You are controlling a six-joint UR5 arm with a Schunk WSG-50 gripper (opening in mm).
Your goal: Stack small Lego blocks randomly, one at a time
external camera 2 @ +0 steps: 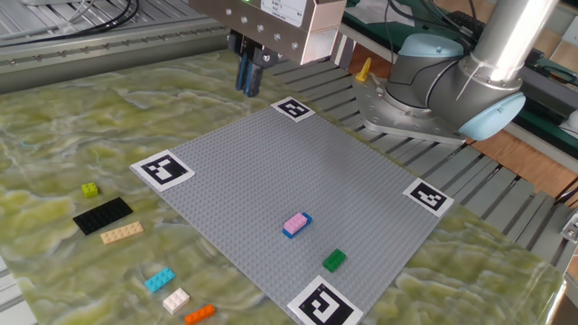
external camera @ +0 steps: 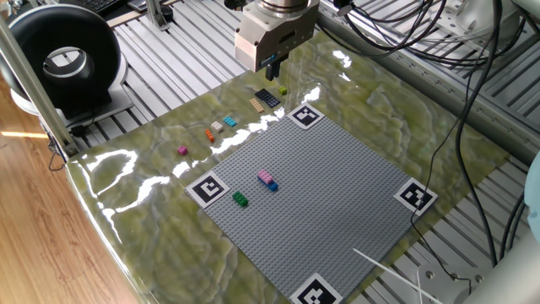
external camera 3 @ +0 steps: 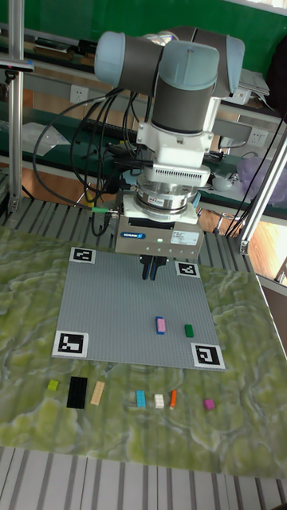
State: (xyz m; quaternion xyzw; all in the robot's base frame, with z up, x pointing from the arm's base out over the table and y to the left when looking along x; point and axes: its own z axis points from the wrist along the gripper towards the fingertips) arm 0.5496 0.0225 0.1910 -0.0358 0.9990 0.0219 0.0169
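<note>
My gripper [external camera: 274, 62] [external camera 2: 249, 79] [external camera 3: 151, 269] hangs high over the far edge of the grey baseplate [external camera: 337, 194], fingers shut with nothing seen between them. On the plate a pink block sits on a blue one [external camera: 267, 179] [external camera 2: 296, 223] [external camera 3: 160, 324], and a green block [external camera: 240, 199] [external camera 2: 334, 260] lies beside them. Off the plate, on the marbled mat, lie a cyan block [external camera: 229, 122] [external camera 2: 159, 280], a whitish block [external camera: 217, 127] [external camera 2: 175, 300], an orange block [external camera: 209, 134] [external camera 2: 200, 313] and a magenta block [external camera: 182, 150] [external camera 3: 209, 404].
A black flat plate [external camera: 267, 98] [external camera 2: 102, 215], a tan plate [external camera: 256, 105] [external camera 2: 121, 233] and a small yellow-green brick [external camera: 283, 90] [external camera 2: 89, 190] lie near the mat's edge. Marker tags [external camera: 207, 187] mark the baseplate corners. A black round device [external camera: 63, 59] stands far left; the arm's base [external camera 2: 452, 90] is behind.
</note>
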